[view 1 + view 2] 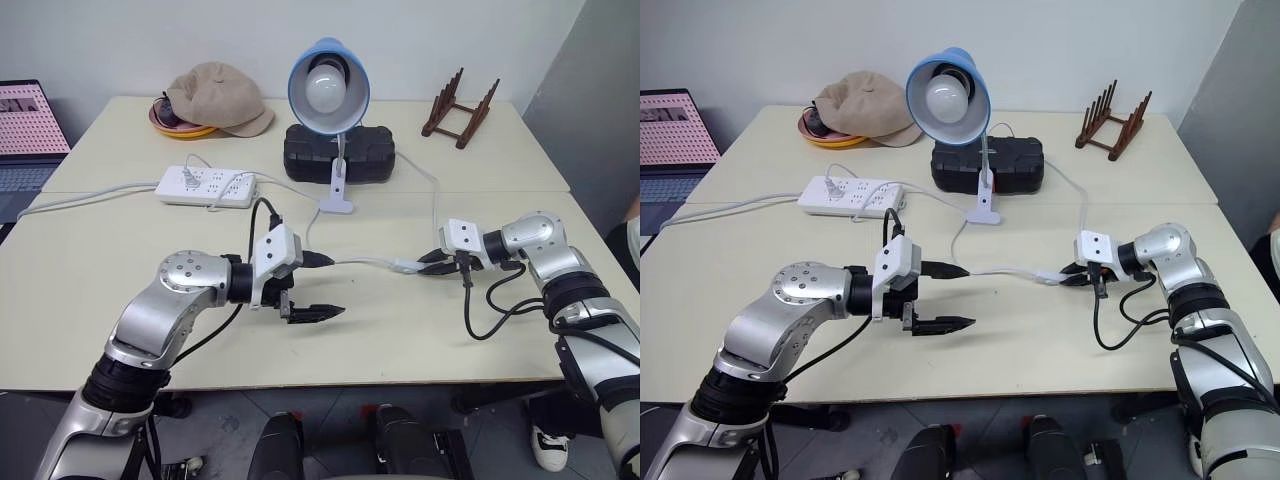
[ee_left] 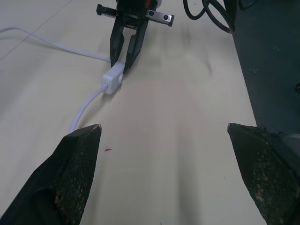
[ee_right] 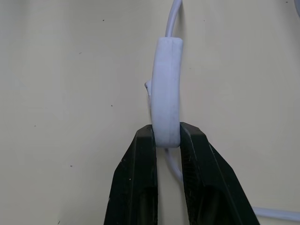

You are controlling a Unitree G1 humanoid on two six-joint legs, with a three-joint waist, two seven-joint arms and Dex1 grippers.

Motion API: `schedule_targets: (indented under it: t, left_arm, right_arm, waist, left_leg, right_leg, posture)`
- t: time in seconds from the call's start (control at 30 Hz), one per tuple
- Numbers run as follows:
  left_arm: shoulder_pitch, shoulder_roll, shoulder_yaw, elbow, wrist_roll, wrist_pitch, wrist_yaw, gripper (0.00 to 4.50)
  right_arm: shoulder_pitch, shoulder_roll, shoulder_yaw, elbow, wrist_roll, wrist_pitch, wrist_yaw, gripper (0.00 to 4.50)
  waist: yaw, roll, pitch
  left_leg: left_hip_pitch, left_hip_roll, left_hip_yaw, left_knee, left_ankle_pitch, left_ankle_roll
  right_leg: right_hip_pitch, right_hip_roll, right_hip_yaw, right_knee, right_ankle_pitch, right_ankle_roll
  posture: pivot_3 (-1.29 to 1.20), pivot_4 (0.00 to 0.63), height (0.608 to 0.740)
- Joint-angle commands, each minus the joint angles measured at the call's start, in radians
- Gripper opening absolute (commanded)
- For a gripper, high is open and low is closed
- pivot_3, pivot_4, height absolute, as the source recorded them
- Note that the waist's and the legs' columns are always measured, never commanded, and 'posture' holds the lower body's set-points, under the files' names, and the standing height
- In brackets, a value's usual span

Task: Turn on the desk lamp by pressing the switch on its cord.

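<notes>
— Pinching what, that right claw (image 3: 166, 140)?
— The switch (image 3: 166, 89), gripped at one end, lying on the tabletop (image 1: 120, 290) at about four o'clock from the desk lamp (image 1: 328, 90), which looks unlit.
— And the left claw (image 1: 322, 285)?
— Spread wide, at nine o'clock from the switch, the cord (image 1: 365, 262) running just beside its upper finger.

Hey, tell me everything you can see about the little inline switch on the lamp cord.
The switch is a small, elongated white plastic piece, thicker than the thin white cord that enters it at both ends. It lies on the cream table, in front of the desk lamp. The right gripper is shut on one end, a black finger on each side. A small nub shows on one long edge. The bulb looks unlit.
</notes>
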Motion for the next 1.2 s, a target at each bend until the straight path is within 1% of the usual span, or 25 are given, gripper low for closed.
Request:
schedule_targets:
  t: [0.03,0.1,0.13,0.17,0.27,0.33,0.4,0.47,0.5,0.57,0.67,0.87,1.13,1.2]
  left_arm:
    - [0.002,-0.014,0.047,-0.012,-0.05,0.052,0.036,4.5]
    - [0.007,-0.038,0.074,-0.01,-0.107,0.128,0.067,4.5]
    - [0.013,-0.077,0.119,-0.003,-0.194,0.228,0.11,4.5]
    - [0.017,-0.103,0.149,0.0,-0.252,0.295,0.139,4.5]
    - [0.014,-0.147,0.194,-0.009,-0.353,0.418,0.192,4.5]
    - [-0.02,-0.192,0.215,0.01,-0.416,0.476,0.225,4.5]
    - [-0.046,-0.216,0.229,0.027,-0.454,0.513,0.245,4.5]
    - [-0.081,-0.238,0.252,0.065,-0.498,0.551,0.262,4.5]
    - [-0.107,-0.245,0.257,0.088,-0.537,0.585,0.248,4.5]
    - [-0.134,-0.249,0.259,0.109,-0.583,0.623,0.231,4.5]
    - [-0.17,-0.252,0.25,0.125,-0.603,0.642,0.227,4.5]
    - [-0.201,-0.236,0.23,0.137,-0.612,0.658,0.203,4.5]
    - [-0.201,-0.235,0.199,0.119,-0.598,0.649,0.187,4.5]
    - [-0.196,-0.234,0.194,0.117,-0.596,0.646,0.186,4.13]
  right_arm:
    - [0.009,0.012,-0.087,-0.118,0.107,0.198,0.001,0.32]
    - [0.032,0.029,-0.143,-0.23,0.198,0.417,-0.001,0.32]
    - [0.061,0.031,-0.182,-0.363,0.285,0.608,-0.018,0.32]
    - [0.084,0.029,-0.205,-0.461,0.339,0.734,-0.034,0.32]
    - [0.144,0.012,-0.251,-0.69,0.463,1.019,-0.081,0.32]
    - [0.179,-0.006,-0.275,-0.845,0.575,1.23,-0.104,0.32]
    - [0.197,-0.02,-0.287,-0.931,0.64,1.343,-0.123,0.32]
    - [0.211,-0.039,-0.287,-1.002,0.7,1.429,-0.125,0.32]
    - [0.222,-0.054,-0.281,-1.043,0.734,1.471,-0.114,0.32]
    - [0.235,-0.069,-0.277,-1.085,0.773,1.514,-0.108,0.32]
    - [0.252,-0.084,-0.267,-1.121,0.806,1.539,-0.12,0.32]
    - [0.259,-0.094,-0.269,-1.152,0.851,1.569,-0.143,0.32]
    - [0.258,-0.099,-0.263,-1.162,0.878,1.569,-0.163,0.32]
    - [0.256,-0.1,-0.26,-1.165,0.883,1.571,-0.165,0.32]
  waist:
    - [0.0,0.0,0.0]
    - [0.0,0.0,0.0]
    - [0.0,0.0,0.0]
    - [0.001,0.001,0.0]
    - [0.002,0.001,0.001]
    - [0.004,0.001,0.001]
    - [0.007,0.001,0.001]
    - [0.008,0.001,0.001]
    - [0.006,0.001,0.001]
    - [0.005,0.001,0.001]
    - [0.003,0.001,0.001]
    - [0.002,0.001,0.001]
    - [0.002,0.001,0.001]
    - [0.002,0.001,0.001]
  left_leg:
    - [0.0,0.0,0.0,0.0,0.0,0.0]
    - [0.0,0.0,0.0,0.0,0.0,0.0]
    - [0.0,0.0,-0.001,0.0,0.0,0.0]
    - [0.0,0.0,-0.001,0.0,0.0,0.0]
    - [0.0,0.0,-0.003,0.001,0.0,0.0]
    - [0.0,0.0,-0.004,0.0,0.0,0.0]
    - [-0.001,0.0,-0.004,0.001,0.0,0.0]
    - [-0.001,0.0,-0.004,0.003,0.0,0.0]
    - [-0.001,0.0,-0.004,0.003,0.0,0.0]
    - [0.0,0.0,-0.003,0.004,0.0,0.0]
    - [0.0,0.0,-0.003,0.003,0.0,0.0]
    - [-0.001,0.0,-0.003,0.002,0.0,0.0]
    - [-0.003,0.0,-0.003,0.002,0.0,0.0]
    - [-0.003,0.0,-0.003,0.002,0.0,0.0]
  right_leg:
    - [0.0,0.0,0.0,0.0,0.0,0.0]
    - [0.0,0.0,0.0,0.001,0.0,0.0]
    - [0.0,0.0,0.0,0.002,0.001,0.002]
    - [0.0,0.0,0.0,0.002,0.002,0.004]
    - [0.0,0.0,-0.002,0.003,0.002,0.004]
    - [0.0,0.001,-0.002,0.003,0.002,0.004]
    - [0.0,0.001,-0.002,0.002,0.002,0.004]
    - [0.001,0.001,-0.002,0.002,0.0,0.0]
    - [0.001,0.001,-0.002,0.001,0.0,0.0]
    - [0.002,0.0,-0.002,0.001,0.0,0.0]
    - [0.002,0.001,-0.002,0.001,0.0,0.0]
    - [0.001,0.001,-0.002,-0.001,0.0,0.0]
    - [0.0,0.001,-0.002,-0.002,-0.001,0.0]
    - [0.0,0.001,-0.002,-0.001,-0.001,0.0]
  posture:
    - [0.0,0.15,0.74]
    - [0.0,0.15,0.74]
    - [0.0,0.15,0.74]
    - [0.0,0.15,0.74]
    - [0.0,0.15,0.74]
    - [0.0,0.15,0.74]
    - [0.0,0.15,0.74]
    - [0.0,0.15,0.74]
    - [0.0,0.15,0.74]
    - [0.0,0.15,0.74]
    - [0.0,0.15,0.74]
    - [0.0,0.15,0.74]
    - [0.0,0.15,0.74]
    - [0.0,0.15,0.74]
